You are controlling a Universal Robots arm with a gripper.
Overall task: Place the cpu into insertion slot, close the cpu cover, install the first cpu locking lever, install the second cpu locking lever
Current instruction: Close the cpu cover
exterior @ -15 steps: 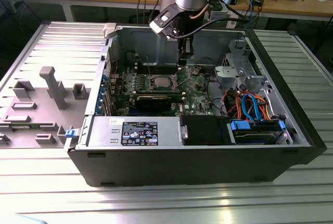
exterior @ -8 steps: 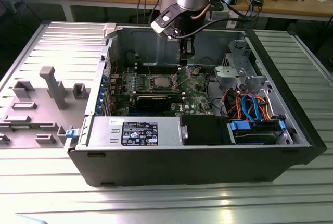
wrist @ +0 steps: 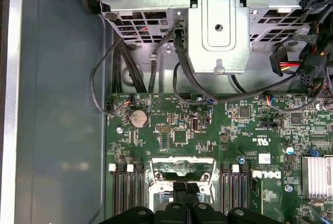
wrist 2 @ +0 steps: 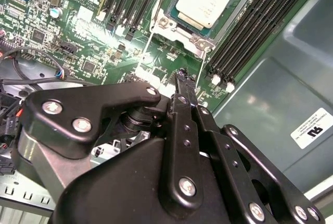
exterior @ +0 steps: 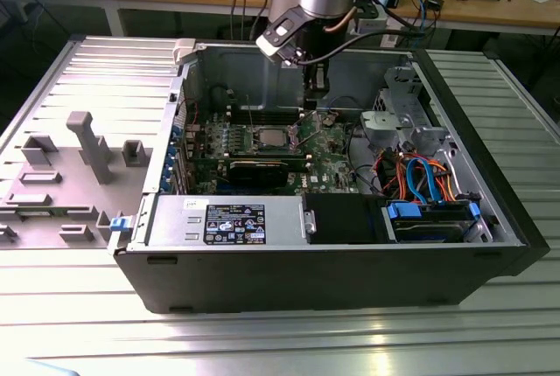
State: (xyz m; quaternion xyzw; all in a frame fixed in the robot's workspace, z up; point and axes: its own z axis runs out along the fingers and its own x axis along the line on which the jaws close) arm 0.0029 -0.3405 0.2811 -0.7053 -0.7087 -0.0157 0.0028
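Observation:
The cpu [exterior: 271,138] [wrist 2: 208,0], a square chip with a silver top, lies in the insertion slot [wrist 2: 167,25] [wrist: 182,174] on the green motherboard. The silvery cpu cover [wrist 2: 183,32] stands open, tilted up at one end of the socket. A thin wire locking lever stands up at the socket's other end, unlatched. In both wrist views my gripper [wrist 2: 183,74] [wrist: 184,186] hovers just beside the socket with its black fingers pressed together and nothing between them. In the exterior view the gripper [exterior: 316,96] hangs over the board behind the cpu.
Long black memory slots [wrist 2: 250,31] flank the socket. A black graphics card [exterior: 262,169] lies in front of it. A metal drive cage [exterior: 394,122] and loose cables [exterior: 420,175] fill the exterior view's right. Grey fixtures [exterior: 87,144] stand outside the case on its left.

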